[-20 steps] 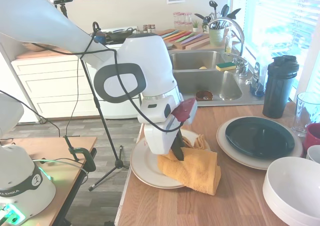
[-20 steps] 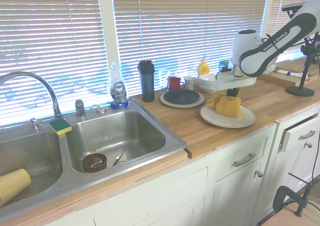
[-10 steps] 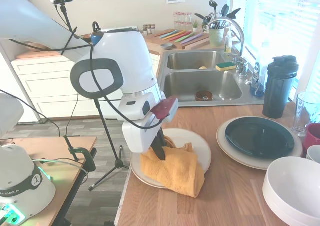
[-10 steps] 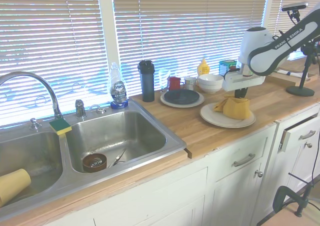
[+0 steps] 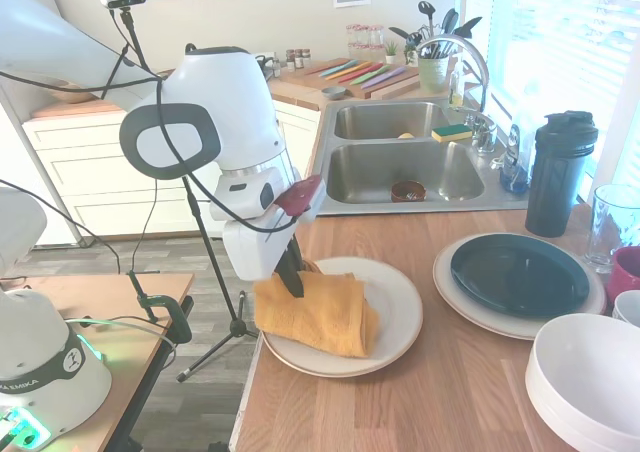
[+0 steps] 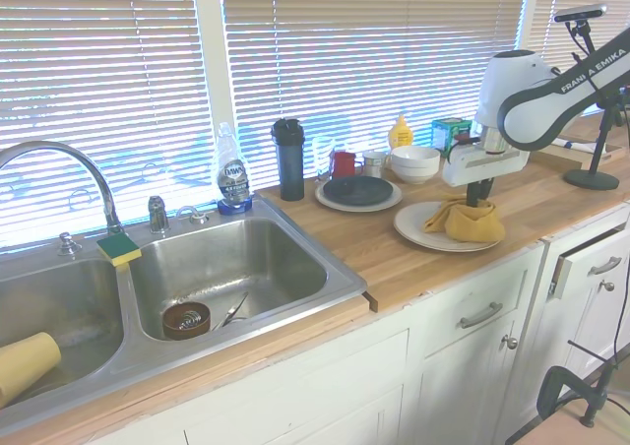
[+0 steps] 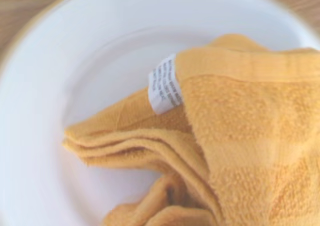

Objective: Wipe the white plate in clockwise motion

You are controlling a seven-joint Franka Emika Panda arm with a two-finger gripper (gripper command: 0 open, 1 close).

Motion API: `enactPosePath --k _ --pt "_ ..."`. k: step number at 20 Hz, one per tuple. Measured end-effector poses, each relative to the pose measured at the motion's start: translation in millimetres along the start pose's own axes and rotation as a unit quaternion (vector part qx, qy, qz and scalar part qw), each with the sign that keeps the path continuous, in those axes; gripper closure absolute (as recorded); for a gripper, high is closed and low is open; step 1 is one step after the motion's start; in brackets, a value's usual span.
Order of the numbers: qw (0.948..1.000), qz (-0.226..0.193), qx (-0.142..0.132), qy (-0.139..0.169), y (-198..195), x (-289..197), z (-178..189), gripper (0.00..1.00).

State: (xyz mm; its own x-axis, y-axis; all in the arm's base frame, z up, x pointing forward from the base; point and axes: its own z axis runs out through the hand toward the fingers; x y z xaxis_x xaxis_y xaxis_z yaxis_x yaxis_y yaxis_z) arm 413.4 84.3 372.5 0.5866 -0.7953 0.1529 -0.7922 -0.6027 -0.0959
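The white plate [image 5: 396, 307] lies on the wooden counter near its left edge. An orange towel [image 5: 315, 314] is bunched over the plate's left half, its edge overhanging the rim toward the floor side. My gripper [image 5: 291, 278] points down into the towel's top and is shut on the cloth. In the second exterior view the gripper [image 6: 476, 198] stands over the towel [image 6: 471, 222] on the plate's [image 6: 418, 230] cabinet-front side. The wrist view shows folded towel [image 7: 250, 131] with a white label [image 7: 165, 84] on the bare plate [image 7: 75, 51]. No reddish smudge is visible.
A cream plate topped by a dark plate [image 5: 520, 272] sits just right of the white plate. Deep white bowls [image 5: 590, 377], a glass [image 5: 612, 222] and a black bottle [image 5: 560, 172] stand beyond. The sink [image 5: 400, 167] is behind; the counter edge [image 5: 250, 397] drops off at left.
The gripper has dragged the towel across the plate, from its near right side, where it hung over the rim, to the left side by the counter edge.
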Motion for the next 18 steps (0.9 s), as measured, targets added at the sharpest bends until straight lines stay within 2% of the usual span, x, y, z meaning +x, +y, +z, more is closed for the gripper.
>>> enactPosePath --k 7,14,18 --pt "0.9998 -0.017 0.003 -0.007 -21 -22 4 1.00" --pt "0.9998 0.005 0.015 -0.014 -58 -11 18 1.00" --pt "0.9995 0.026 0.019 -0.006 -72 9 33 1.00"
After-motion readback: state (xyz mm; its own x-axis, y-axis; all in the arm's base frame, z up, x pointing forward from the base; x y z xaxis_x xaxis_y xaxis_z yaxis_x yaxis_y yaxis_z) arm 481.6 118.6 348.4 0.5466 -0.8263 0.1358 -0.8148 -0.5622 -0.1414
